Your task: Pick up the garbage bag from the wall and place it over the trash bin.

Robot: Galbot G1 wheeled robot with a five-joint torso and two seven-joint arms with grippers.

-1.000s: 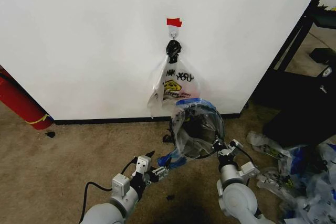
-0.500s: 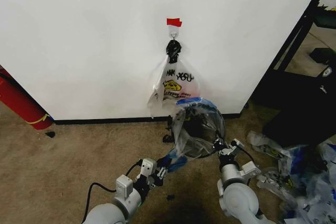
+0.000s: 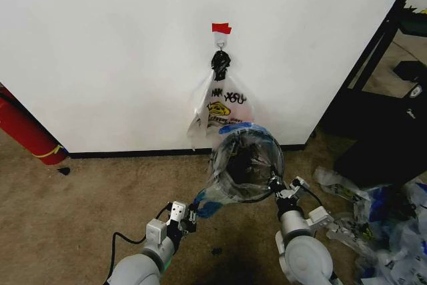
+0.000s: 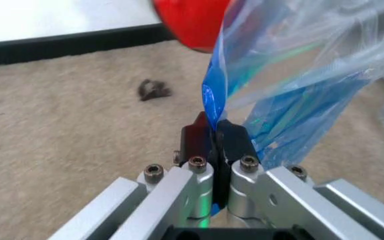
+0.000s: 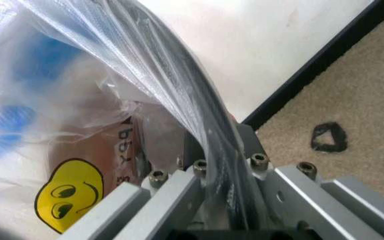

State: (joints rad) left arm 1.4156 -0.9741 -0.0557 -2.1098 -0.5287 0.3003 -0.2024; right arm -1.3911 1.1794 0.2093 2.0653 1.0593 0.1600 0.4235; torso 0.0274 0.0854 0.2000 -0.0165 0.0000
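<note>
A white wall point(image 3: 100, 45) with a black baseboard stands ahead, above tan carpet. From a small hook point(image 3: 219, 46) under a red tape strip point(image 3: 221, 29) hangs a clear smiley bag point(image 3: 220, 108) — not the one in use.

Just below it, near the wall, sits the bin point(image 3: 248, 163), black mesh with a red base. The bag point(image 3: 230, 181), thin clear plastic with blue patches, is draped around the bin's mouth and stretched between both hands, so its opening is spread wide over the rim.

The left hand point(image 3: 189, 216) is low on the floor side, clamped tight on a blue edge of the bag; its wrist view shows the black fingers point(image 4: 235, 142) pinched together on the plastic, pulling that side outward and down. The right hand point(image 3: 275, 188) is at the bin's near right rim, its wrist view showing plastic running through its closed grip.

A pile of bags point(image 3: 380, 225) lies on the carpet to the right. A red cylinder point(image 3: 23, 128) leans at far left.
</note>
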